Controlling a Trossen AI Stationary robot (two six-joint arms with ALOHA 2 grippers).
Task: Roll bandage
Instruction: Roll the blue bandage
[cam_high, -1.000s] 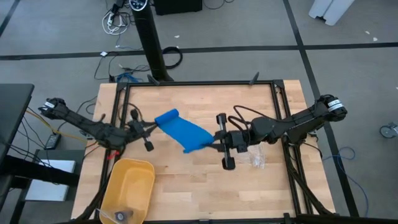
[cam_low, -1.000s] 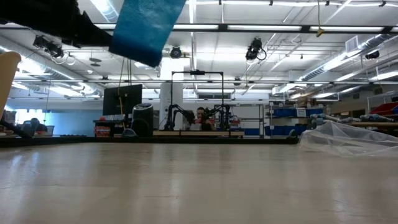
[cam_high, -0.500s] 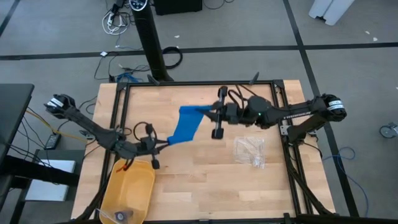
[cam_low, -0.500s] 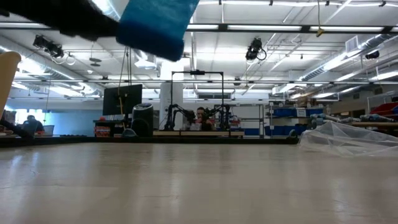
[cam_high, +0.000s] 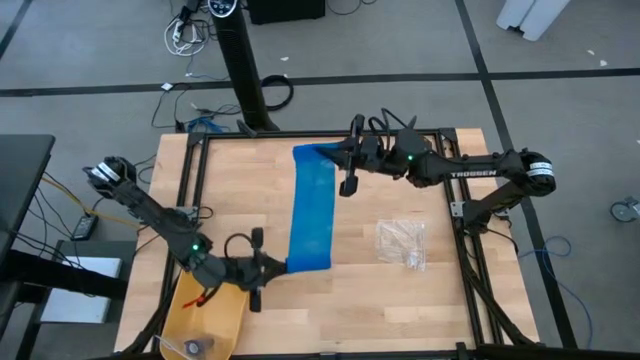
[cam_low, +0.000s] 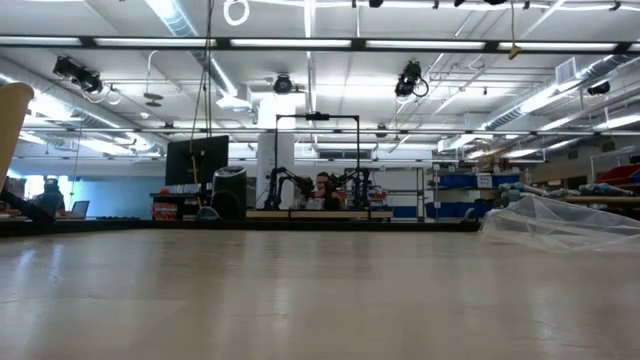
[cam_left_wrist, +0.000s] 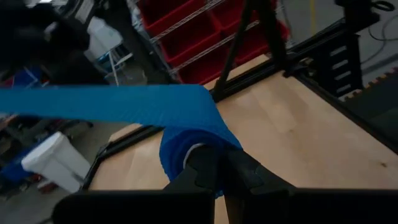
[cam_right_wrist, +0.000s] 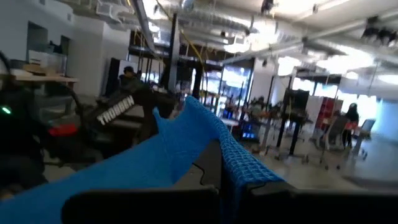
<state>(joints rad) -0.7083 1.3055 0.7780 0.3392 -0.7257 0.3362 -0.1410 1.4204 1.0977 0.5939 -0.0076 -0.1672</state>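
Bandage (cam_high: 311, 210) stretched lengthwise, apparently front-to-back.

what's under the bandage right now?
Bare table. The bandage is stretched in the air between the left pincer and right pincer, absent from the low view. The wood directly beneath it is hidden from above.

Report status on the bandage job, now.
Left gripper shut on the bandage's near end, right gripper shut on the far end. Bandage stretched out flat between them, partly unrolled. Plastic bag off to the side, clear of it.
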